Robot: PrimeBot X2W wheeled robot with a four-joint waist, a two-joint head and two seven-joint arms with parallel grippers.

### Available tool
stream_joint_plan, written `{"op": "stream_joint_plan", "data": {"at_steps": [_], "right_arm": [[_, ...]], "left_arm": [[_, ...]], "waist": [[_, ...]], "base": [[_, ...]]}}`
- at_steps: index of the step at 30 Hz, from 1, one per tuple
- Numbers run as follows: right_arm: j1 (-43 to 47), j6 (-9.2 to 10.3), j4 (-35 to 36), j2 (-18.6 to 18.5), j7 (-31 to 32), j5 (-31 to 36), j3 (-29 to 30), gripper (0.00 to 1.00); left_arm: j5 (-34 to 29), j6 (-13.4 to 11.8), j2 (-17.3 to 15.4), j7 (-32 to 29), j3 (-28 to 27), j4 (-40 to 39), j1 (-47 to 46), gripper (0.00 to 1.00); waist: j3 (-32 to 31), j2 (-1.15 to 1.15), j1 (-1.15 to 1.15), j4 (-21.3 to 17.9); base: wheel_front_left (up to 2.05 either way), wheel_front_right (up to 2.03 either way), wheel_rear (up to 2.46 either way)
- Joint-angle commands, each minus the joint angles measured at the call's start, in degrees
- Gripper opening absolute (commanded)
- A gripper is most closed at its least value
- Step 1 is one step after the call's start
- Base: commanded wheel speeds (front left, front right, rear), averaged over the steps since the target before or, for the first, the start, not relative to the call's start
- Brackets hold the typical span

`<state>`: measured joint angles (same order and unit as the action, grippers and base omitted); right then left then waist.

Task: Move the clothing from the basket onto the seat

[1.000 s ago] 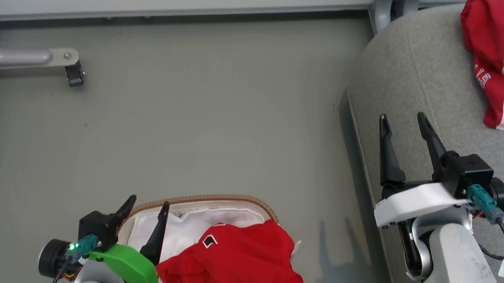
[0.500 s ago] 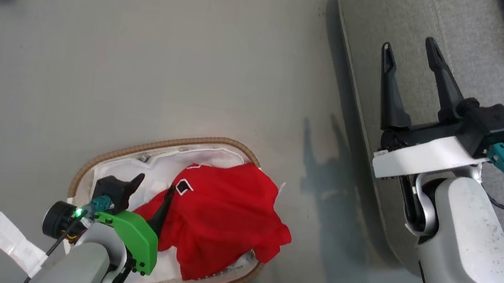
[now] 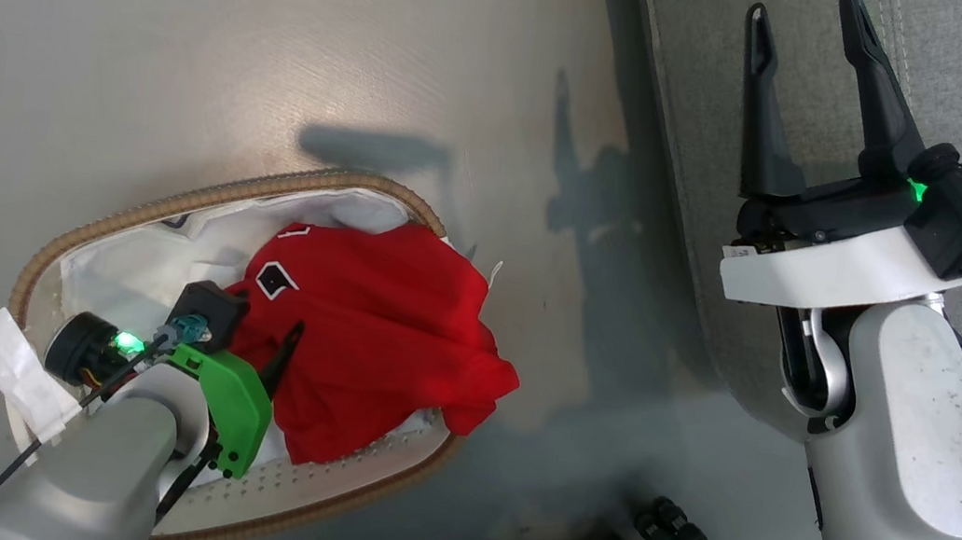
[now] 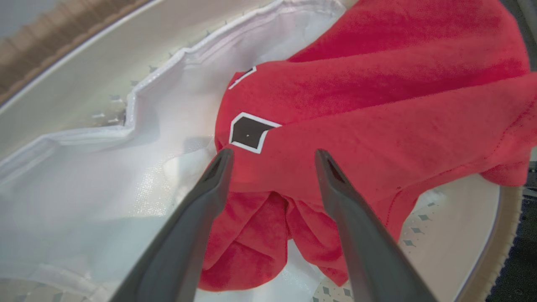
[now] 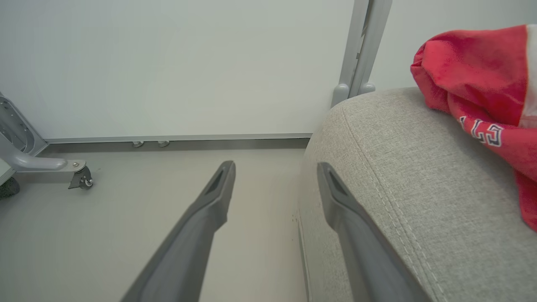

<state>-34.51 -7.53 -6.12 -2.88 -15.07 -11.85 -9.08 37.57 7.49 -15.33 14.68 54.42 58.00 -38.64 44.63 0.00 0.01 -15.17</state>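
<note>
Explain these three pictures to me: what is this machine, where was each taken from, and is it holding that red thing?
It is a wheeled robot with two arms, each ending in a gripper with two long dark fingers. The wide picture comes from a camera on its head, looking down. The other two come from cameras on its wrists, looking along the fingers. On the floor stands an oval basket with a brown woven rim and white lining; a red garment lies in it. The left gripper is open, fingers spread just over that garment, not closed on it. The right gripper is open and empty, by the edge of the grey sofa. A second red garment lies on the sofa. Nothing is held.
</note>
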Motion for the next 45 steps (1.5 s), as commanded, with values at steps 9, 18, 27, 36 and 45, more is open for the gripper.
{"op": "stream_joint_plan", "data": {"at_steps": [9,18,27,36,45], "right_arm": [[0.7,0.08,2.1,-0.1,-0.1,1.0,0.9,1.00],[1.2,0.08,3.2,-0.1,-0.1,1.4,1.5,1.00],[1.7,0.08,4.5,-0.1,-0.1,2.0,2.7,1.00],[-0.5,0.08,3.9,-0.1,-0.1,0.7,1.9,1.00],[-0.6,0.08,0.4,-0.1,-0.1,-1.1,0.8,1.00]], "left_arm": [[3.3,0.0,-2.5,0.5,9.9,2.0,-7.2,1.00],[4.1,0.0,-1.4,0.5,15.8,3.9,-11.4,1.00],[3.2,0.0,0.4,0.5,18.3,5.7,-12.8,1.00],[4.2,0.0,-1.1,0.5,17.9,2.9,-13.0,0.00],[2.8,0.0,-2.4,0.5,11.0,-3.2,-7.4,0.00]], "waist": [[7.3,0.00,-0.01,-2.7],[8.9,0.00,-0.01,-1.9],[10.0,0.00,-0.01,-1.0],[8.9,0.00,-0.01,-1.3],[0.2,0.00,-0.01,-0.5]], "base": [[0.00,0.00,0.00],[0.00,0.00,0.00],[0.00,0.00,0.00],[0.00,0.00,0.00],[0.00,0.00,0.00]]}}
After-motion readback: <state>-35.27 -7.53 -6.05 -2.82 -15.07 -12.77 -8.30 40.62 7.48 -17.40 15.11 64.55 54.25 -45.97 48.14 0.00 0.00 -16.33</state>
